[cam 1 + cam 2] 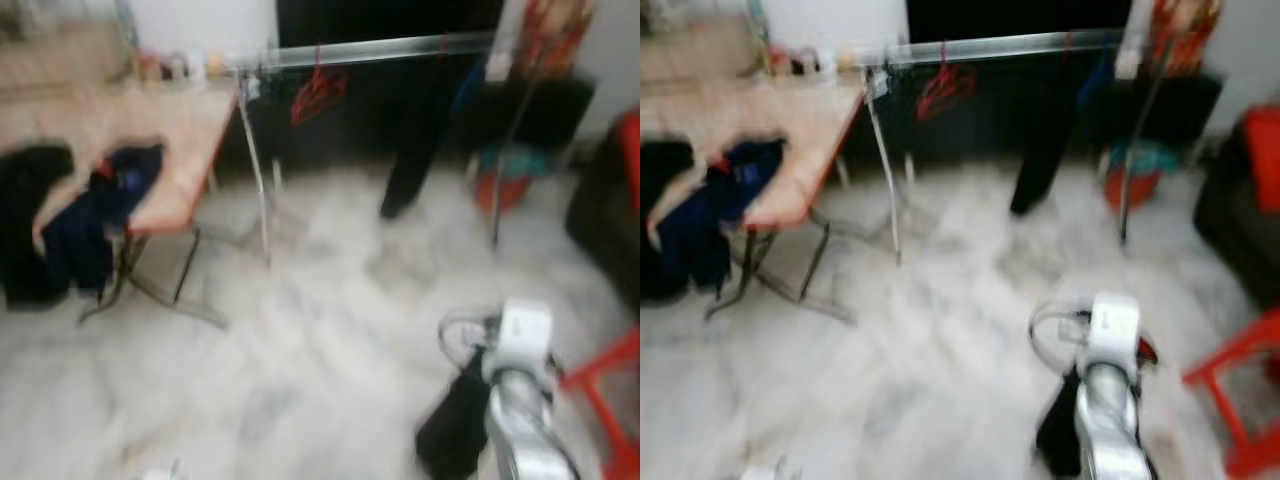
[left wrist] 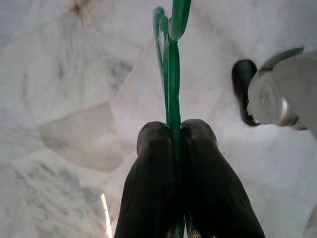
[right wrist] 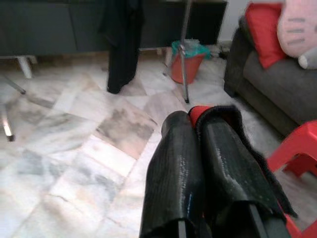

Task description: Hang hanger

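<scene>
A thin green hanger (image 2: 171, 64) runs out from between the black fingers (image 2: 153, 163) of my left gripper (image 2: 174, 126), which is shut on it above the marble floor. My right gripper (image 3: 195, 119) is shut, with a red piece (image 3: 198, 111) at its tips and a black garment (image 3: 233, 119) draped over one finger. That garment (image 1: 455, 425) hangs beside my silver right arm (image 1: 520, 400) at the lower right. Across the room stands a clothes rack with a silver rail (image 1: 370, 50). It holds a red hanger (image 1: 318, 92) and a dark hanging garment (image 1: 415, 150).
A folding table (image 1: 190, 130) with dark clothes (image 1: 90, 200) stands at the left, next to the rack's leg (image 1: 258, 180). An orange bucket (image 1: 505, 180) sits beyond the rack. At the right are a dark sofa (image 3: 277, 94) with a red cushion and a red stool (image 1: 610, 400).
</scene>
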`<state>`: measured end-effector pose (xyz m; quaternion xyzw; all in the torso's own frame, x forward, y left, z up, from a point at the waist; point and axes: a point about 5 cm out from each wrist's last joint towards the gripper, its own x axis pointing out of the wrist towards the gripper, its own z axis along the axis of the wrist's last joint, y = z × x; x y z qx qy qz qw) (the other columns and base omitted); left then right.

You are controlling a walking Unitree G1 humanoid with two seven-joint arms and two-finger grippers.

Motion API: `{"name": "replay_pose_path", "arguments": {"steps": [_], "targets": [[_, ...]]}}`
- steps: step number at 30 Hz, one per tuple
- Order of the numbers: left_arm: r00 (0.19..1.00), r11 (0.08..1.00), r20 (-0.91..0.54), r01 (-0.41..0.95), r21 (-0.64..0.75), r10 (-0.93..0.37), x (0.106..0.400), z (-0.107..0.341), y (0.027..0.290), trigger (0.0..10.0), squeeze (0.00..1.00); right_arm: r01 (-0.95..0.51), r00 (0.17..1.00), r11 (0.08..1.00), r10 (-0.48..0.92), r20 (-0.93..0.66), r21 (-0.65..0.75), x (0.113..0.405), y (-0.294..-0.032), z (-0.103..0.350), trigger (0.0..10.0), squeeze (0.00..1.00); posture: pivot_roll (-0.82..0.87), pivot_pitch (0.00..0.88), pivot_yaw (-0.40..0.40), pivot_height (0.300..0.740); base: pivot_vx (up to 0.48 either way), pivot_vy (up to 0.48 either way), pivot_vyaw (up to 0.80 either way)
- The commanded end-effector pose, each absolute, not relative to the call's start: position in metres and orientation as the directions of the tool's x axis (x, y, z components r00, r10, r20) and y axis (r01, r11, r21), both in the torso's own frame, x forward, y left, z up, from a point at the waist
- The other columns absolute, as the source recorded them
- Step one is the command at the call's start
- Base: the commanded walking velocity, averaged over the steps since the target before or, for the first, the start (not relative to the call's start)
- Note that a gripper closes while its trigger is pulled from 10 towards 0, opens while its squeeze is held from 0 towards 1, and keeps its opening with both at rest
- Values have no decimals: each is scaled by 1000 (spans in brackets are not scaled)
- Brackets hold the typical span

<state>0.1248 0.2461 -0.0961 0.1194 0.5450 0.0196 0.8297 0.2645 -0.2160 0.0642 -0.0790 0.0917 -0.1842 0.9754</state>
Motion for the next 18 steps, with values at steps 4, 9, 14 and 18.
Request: {"name": "replay_pose_path", "arguments": {"steps": [4, 9, 14, 18], "targets": [[409, 968, -896, 101, 231, 171, 128, -95, 246, 10000, 0, 341, 926, 923, -362, -106, -178, 274, -215, 75, 10000, 0, -6, 0, 54, 740, 0, 0, 0], [421, 968, -891, 99, 232, 171, 130, -95, 245, 10000, 0, 342, 926, 922, -363, -102, -180, 277, -217, 77, 10000, 0, -1, 0, 47, 740, 0, 0, 0], [467, 965, -867, 97, 243, 172, 135, -93, 243, 10000, 0, 319, 936, 930, -339, -96, -181, 286, -212, 80, 10000, 0, 16, 0, 35, 740, 0, 0, 0], [521, 963, -836, 89, 253, 172, 145, -88, 243, 10000, 0, 317, 937, 935, -336, -102, -161, 295, -210, 82, 10000, 0, 17, 0, 36, 740, 0, 0, 0]]}}
